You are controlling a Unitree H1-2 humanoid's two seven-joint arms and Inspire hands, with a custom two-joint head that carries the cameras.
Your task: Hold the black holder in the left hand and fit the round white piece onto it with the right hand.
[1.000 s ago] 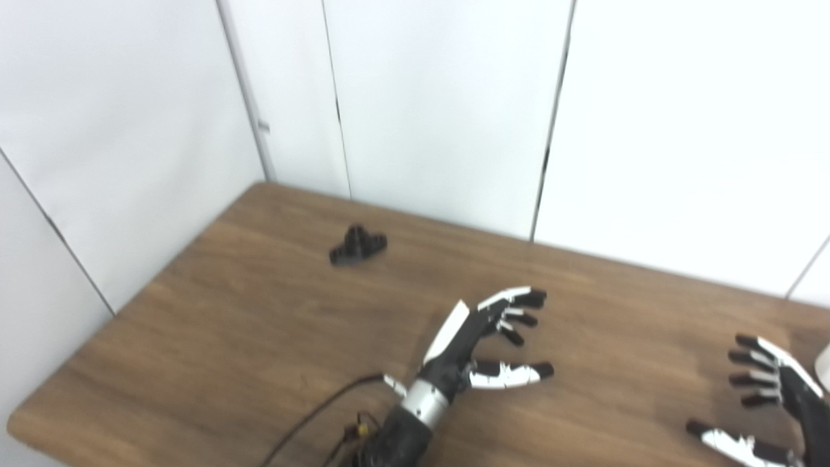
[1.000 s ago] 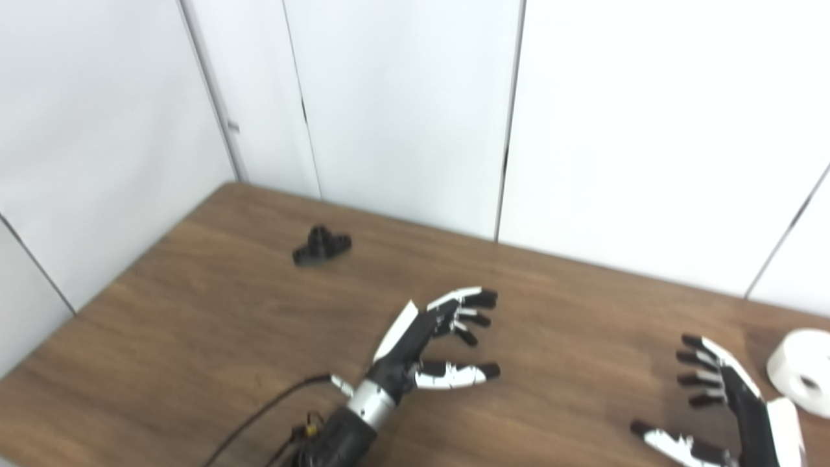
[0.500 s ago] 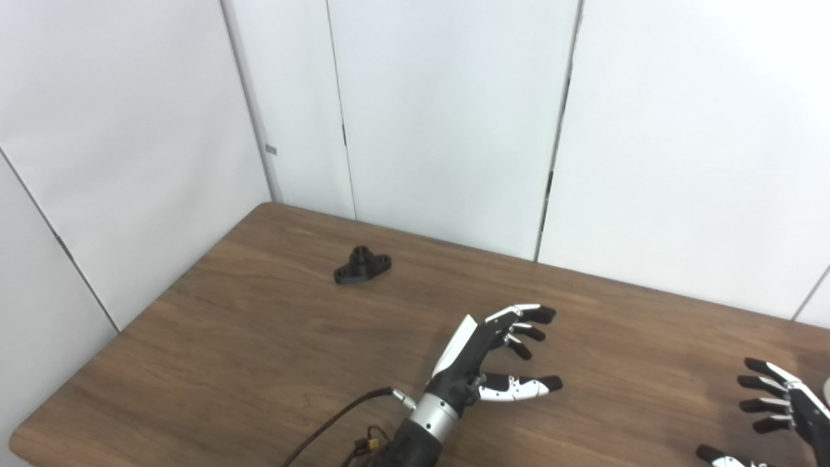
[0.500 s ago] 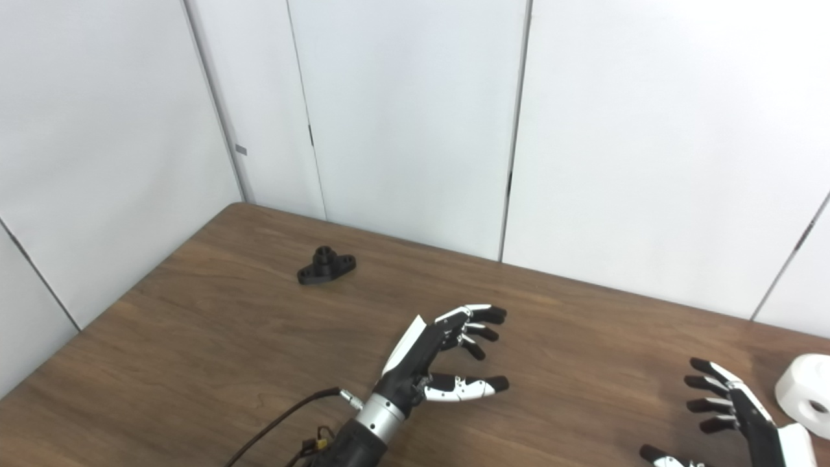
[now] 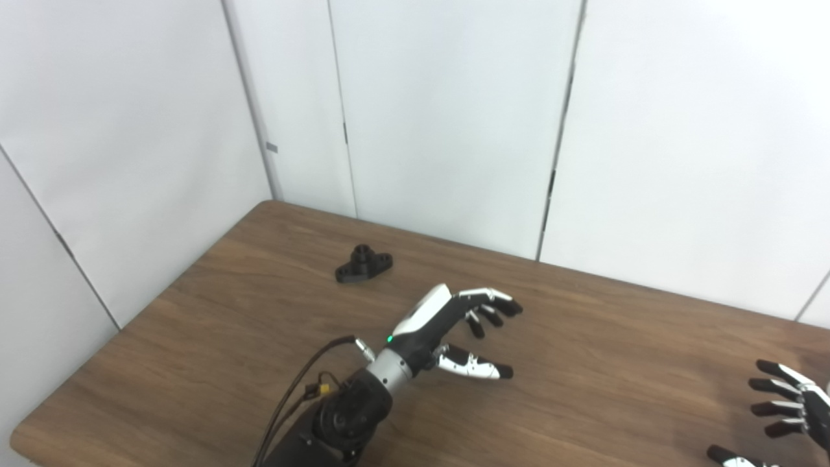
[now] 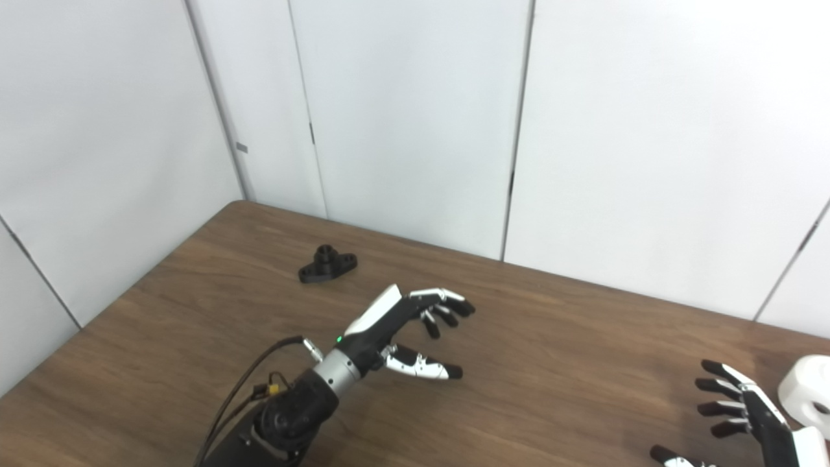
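Since half a second ago your left hand (image 5: 454, 331) has come up and back toward the table's left side, forearm now further into view with a green light lit near the wrist; holder and white piece haven't shifted. Left to right: your black holder (image 5: 363, 263) lies flat on the wooden table (image 5: 214, 337) near the far left corner, nothing touching it, well apart from the left hand. Left hand hovers over mid-table, fingers (image 5: 489, 305) spread and a bit curled, thumb out below them, holding nothing. Dark cable (image 5: 298, 389) runs along that forearm. Your right hand (image 6: 746, 415) sits at the bottom right corner, partly cut off by the frame edge, fingers splayed apart, also empty. Round white piece (image 6: 807, 392) rests on the table at the far right edge, just beside the right hand's back, seen only in the right eye view and clipped by the frame; can't tell if they touch. White wall panels (image 5: 454, 117) behind the table.
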